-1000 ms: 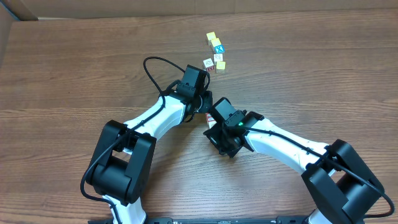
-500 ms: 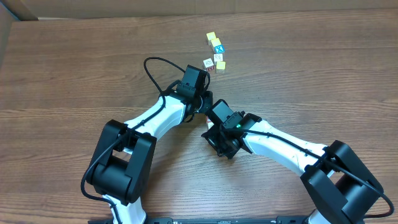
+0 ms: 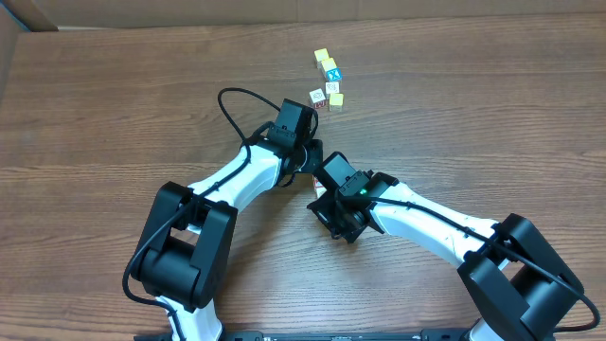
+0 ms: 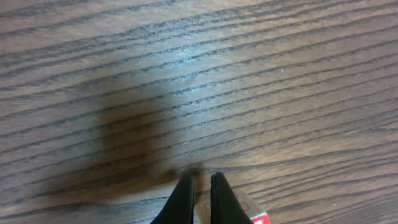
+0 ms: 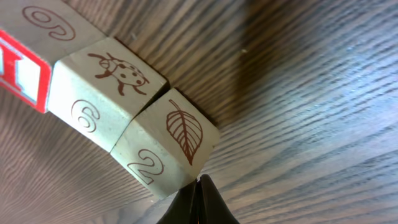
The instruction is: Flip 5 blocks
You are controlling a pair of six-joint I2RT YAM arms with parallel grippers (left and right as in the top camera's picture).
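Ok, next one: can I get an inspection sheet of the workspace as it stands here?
Surface: wood-grain table, no spills seen.
Job's things: leaf block, ladybug block and red-faced block in one touching row; two cream blocks in the far cluster.
Clutter: yellow-topped cubes and a blue-topped cube in that cluster.
Grippers: left gripper shut, holding nothing, a red-cornered block beside it; right gripper shut, tip by the leaf block.
Cables: black cable loops free over the table.
Surroundings: cardboard at the far edge.
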